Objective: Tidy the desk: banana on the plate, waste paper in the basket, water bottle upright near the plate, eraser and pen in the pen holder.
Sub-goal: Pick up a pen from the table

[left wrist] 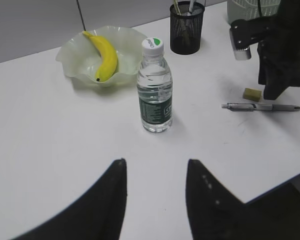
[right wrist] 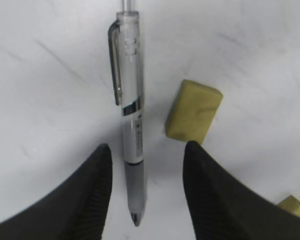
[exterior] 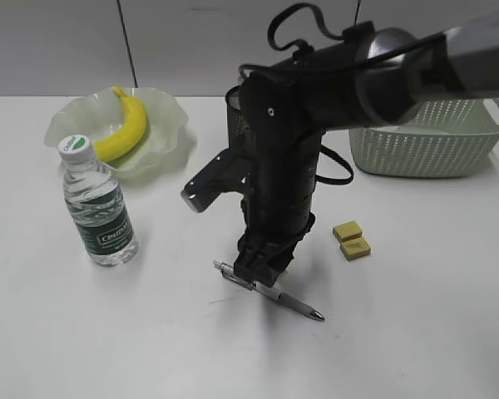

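The banana (exterior: 129,125) lies in the wavy green plate (exterior: 162,112), also in the left wrist view (left wrist: 107,57). The water bottle (exterior: 98,208) stands upright in front of the plate. A silver pen (exterior: 274,293) lies on the white desk (exterior: 416,332). My right gripper (exterior: 262,268) is down over the pen, open, with the pen (right wrist: 131,115) between its jaws (right wrist: 147,147). Two yellow erasers (exterior: 352,240) lie to its right; one (right wrist: 194,109) is beside the pen. The black pen holder (left wrist: 186,30) stands behind. My left gripper (left wrist: 155,162) is open and empty. A bit of waste paper shows in the green basket.
The pale green basket (exterior: 428,141) stands at the back right, partly behind my right arm. The pen holder (exterior: 233,104) is mostly hidden by that arm and holds some pens. The bottle (left wrist: 154,90) stands ahead of my left gripper.
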Controlling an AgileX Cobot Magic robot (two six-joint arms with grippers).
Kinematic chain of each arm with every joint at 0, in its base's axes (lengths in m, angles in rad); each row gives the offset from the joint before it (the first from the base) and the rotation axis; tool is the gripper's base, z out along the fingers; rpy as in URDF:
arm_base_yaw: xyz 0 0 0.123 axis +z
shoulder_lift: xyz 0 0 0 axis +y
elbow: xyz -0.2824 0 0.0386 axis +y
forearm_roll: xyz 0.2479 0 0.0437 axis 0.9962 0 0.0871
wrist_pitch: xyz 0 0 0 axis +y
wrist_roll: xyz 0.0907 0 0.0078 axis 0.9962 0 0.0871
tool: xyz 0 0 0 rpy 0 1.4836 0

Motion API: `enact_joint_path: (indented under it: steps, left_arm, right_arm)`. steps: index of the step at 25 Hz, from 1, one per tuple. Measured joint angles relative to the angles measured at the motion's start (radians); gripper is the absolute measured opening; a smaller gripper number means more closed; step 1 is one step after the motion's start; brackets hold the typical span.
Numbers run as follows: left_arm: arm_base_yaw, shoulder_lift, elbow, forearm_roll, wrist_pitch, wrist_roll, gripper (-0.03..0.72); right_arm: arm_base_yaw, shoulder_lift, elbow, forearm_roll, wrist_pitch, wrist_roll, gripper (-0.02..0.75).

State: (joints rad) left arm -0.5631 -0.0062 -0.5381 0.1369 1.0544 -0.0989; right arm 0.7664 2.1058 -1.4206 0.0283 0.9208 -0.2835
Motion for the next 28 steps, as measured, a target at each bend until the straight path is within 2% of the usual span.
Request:
enact_joint_path:
  steps: [16, 28]
  left_arm:
    - [0.0, 0.0, 0.0, 0.0, 0.0, 0.0, 0.297]
    - [0.0, 0.0, 0.0, 0.0, 0.0, 0.0, 0.289]
  right_arm:
    - [0.0, 0.012, 0.002, 0.011, 0.038, 0.004, 0.382]
    - [-0.003, 0.072, 0.004, 0.009, -0.038, 0.004, 0.382]
